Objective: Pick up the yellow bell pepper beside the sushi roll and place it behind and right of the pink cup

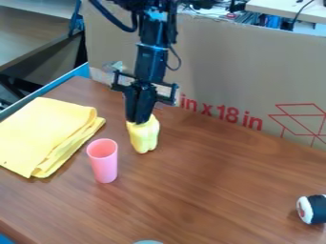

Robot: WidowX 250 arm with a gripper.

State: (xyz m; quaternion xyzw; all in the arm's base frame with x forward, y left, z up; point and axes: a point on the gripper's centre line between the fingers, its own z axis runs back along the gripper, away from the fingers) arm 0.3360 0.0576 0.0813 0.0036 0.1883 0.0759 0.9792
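The black gripper hangs down at the upper left of the table, its fingertips close together on the top of a yellow, lobed object that looks like a toy pepper. The lower part of the yellow object shows below the fingertips; whether it rests on the table I cannot tell. To the lower left of it stands a pink cup, upright and apart from the gripper. A folded yellow cloth lies farther left.
On the brown wooden table, a black and white roll-like toy lies at the right edge. A pale round object is cut off at the bottom edge. A cardboard panel stands along the table's back, behind the gripper.
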